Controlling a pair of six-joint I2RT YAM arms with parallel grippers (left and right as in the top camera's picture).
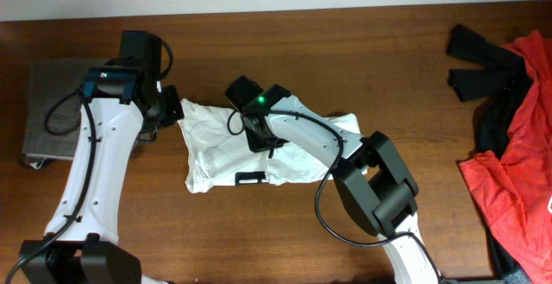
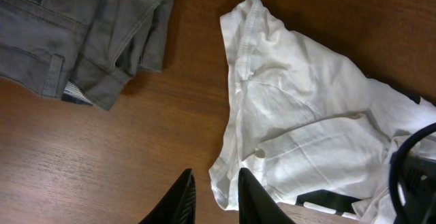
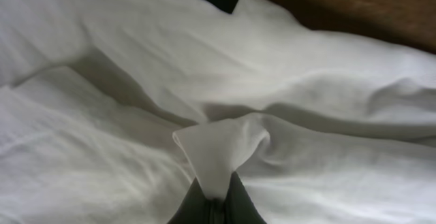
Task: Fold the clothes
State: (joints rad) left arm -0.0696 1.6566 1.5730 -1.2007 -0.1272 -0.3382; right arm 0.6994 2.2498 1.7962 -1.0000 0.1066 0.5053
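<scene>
The clothes, a white T-shirt point(image 1: 226, 148), lie bunched in the middle of the table, with a small black mark point(image 1: 250, 178) near the front edge. In the right wrist view my right gripper point(image 3: 216, 198) is shut on a pinched fold of the white shirt point(image 3: 225, 146), over the shirt's upper middle point(image 1: 255, 127). My left gripper point(image 1: 170, 107) sits at the shirt's left end. In the left wrist view its jaws point(image 2: 216, 200) stand slightly open well above the table, and the shirt's hem point(image 2: 235, 81) shows below in the gap between the fingers, not held by them.
Folded grey-brown trousers point(image 1: 52, 103) lie at the far left, close to the left arm point(image 2: 82, 33). Red and black garments point(image 1: 509, 137) are heaped at the right edge. The right arm's cable point(image 2: 409, 163) arcs over the shirt.
</scene>
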